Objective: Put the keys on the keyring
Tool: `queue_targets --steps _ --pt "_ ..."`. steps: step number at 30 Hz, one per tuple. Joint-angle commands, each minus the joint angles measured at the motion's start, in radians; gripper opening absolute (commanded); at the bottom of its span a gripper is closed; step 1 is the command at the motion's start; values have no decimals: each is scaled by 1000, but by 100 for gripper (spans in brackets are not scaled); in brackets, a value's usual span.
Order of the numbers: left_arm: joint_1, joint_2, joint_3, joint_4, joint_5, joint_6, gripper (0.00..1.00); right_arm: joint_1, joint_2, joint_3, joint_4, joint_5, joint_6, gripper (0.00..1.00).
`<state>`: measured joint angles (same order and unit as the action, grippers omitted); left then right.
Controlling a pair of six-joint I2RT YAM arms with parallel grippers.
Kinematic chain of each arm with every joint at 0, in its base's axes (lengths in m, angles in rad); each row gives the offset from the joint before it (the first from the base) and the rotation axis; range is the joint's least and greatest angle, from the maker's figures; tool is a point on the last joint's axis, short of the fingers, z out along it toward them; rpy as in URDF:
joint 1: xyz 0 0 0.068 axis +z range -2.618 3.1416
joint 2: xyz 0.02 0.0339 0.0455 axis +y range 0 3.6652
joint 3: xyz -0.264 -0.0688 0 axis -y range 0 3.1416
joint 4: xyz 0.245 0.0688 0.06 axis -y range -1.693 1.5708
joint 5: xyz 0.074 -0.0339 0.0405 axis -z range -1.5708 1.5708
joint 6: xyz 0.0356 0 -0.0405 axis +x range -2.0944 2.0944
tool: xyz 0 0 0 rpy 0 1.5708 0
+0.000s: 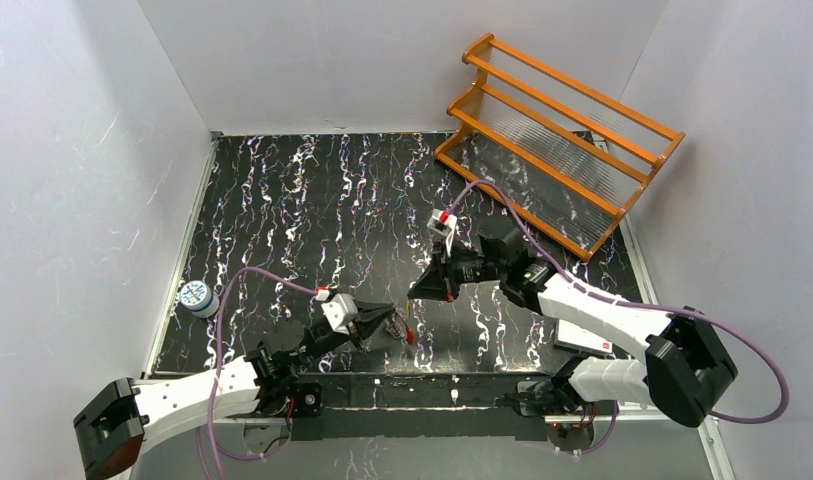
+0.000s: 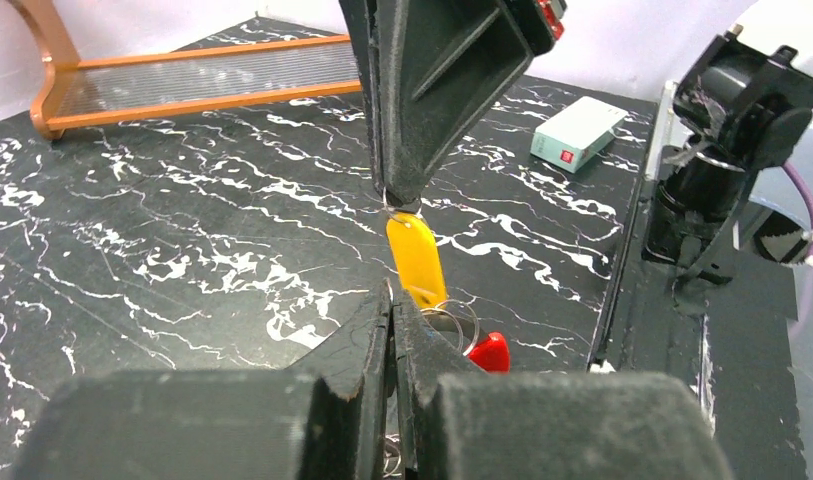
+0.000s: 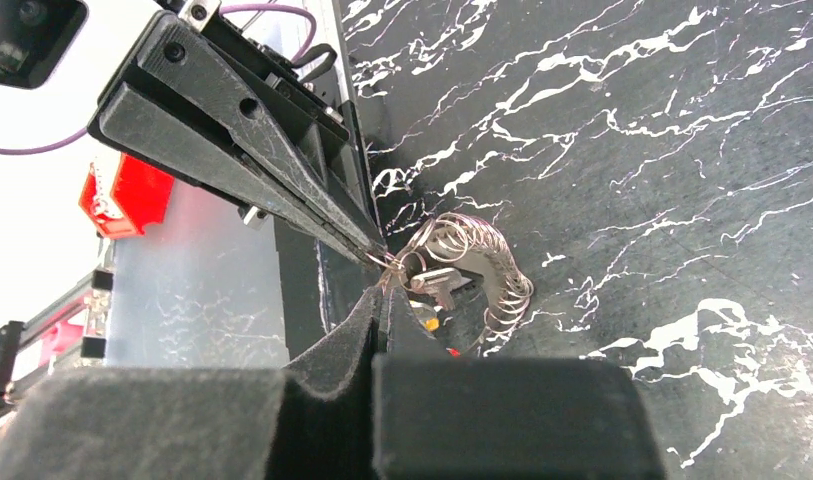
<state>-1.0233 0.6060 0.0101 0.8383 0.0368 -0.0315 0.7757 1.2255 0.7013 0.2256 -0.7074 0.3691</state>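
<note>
Left gripper (image 2: 392, 305), jaws pressed together, pinches the keyring (image 3: 487, 270), a bunch of wire coils above the table's (image 1: 282, 200) near middle. Right gripper (image 2: 396, 196), also closed, nips the top of the yellow key (image 2: 415, 255). A silvery key (image 3: 438, 283) lies among the coils. At near right, a pale box (image 2: 579, 130) bears a red mark too small to read.

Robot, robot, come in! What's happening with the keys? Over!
Both jaws shut, tips almost touching. Left gripper pinching the keyring, right gripper holding the yellow key by its top. Nothing in the way. Over.
</note>
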Motion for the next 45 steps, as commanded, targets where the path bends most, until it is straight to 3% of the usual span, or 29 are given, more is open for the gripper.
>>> queue_targets --steps 1,14,22,28,35,36,39,40,43,45 --pt "-5 -8 -29 51 91 96 0 -6 -52 -26 -4 -30 -90 1" --pt "-5 -17 -20 76 227 309 0 -7 -153 -53 -45 -88 -182 1" --pt "-4 69 -12 129 192 204 0 -7 -175 -80 10 -47 -156 1" --pt "-5 232 31 186 91 60 0 -7 -223 -135 30 131 -109 1" --pt "-4 432 107 209 -51 -31 1 -7 -297 -147 -69 398 -84 1" --pt "-4 453 119 210 -85 -46 9 -7 -306 -149 -79 440 -72 1" --pt "-3 476 144 209 -238 -142 66 -9 -314 -139 -132 514 -51 1" --pt "-3 467 145 208 -282 -174 77 -8 -311 -138 -146 517 -46 1" --pt "-1 411 144 171 -365 -248 98 -12 -296 -132 -186 511 -6 1" --pt "0 358 159 60 -424 -318 98 -20 -278 -136 -199 504 37 1"
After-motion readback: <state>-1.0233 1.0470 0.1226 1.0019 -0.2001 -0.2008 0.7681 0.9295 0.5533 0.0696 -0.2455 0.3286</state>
